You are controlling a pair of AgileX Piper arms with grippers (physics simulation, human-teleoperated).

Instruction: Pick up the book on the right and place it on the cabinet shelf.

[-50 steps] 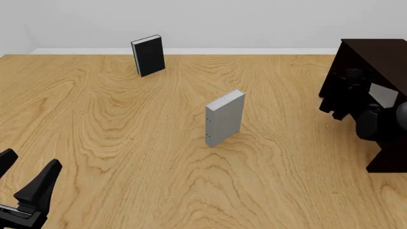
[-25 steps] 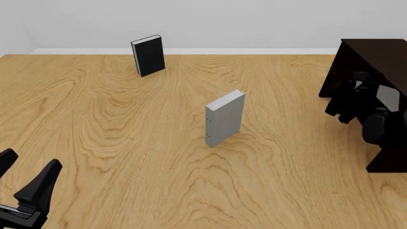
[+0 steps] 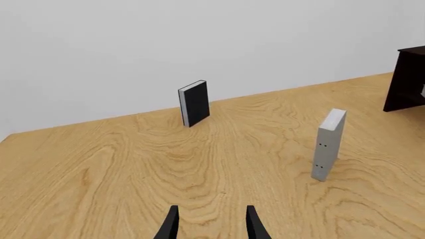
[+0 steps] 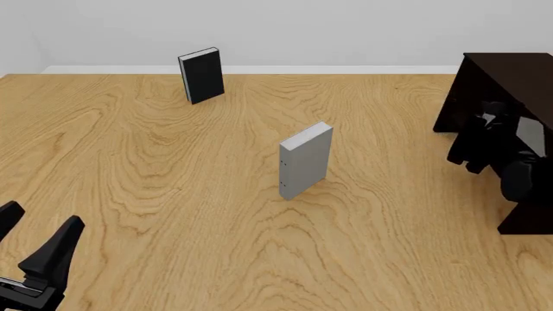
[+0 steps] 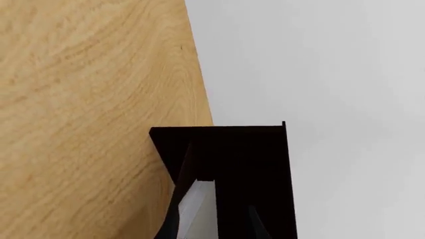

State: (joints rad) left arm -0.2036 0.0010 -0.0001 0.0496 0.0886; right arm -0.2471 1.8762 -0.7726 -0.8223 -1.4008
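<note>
**A:** Where is the book, and which arm had it?

**B:** The book (image 4: 528, 134) is off the table (image 4: 155, 188) and at the far right, a pale grey slab against the open front of the dark cabinet (image 4: 509, 71). The right gripper (image 5: 214, 226) has let go of it. In the right wrist view the pale book sits between the two dark fingers, and I judge the grip is open around it. The fingers are hard to separate from the dark wood behind them.

**A:** Which way does it lie from the shelf?

**B:** The gripper points into the cabinet's opening, with the book's long side running along the fingers. The shelf lies straight ahead of it. I judge the placing to be nearly done. What is left is backing the gripper away.

**A:** And the other arm?

**B:** The left gripper (image 3: 212, 213) hangs low at the near left, fingers apart and holding nothing, well away from the cabinet. A thicker grey book (image 4: 306, 161) stands upright mid-table, and a black book (image 4: 201, 75) stands near the back wall.
</note>
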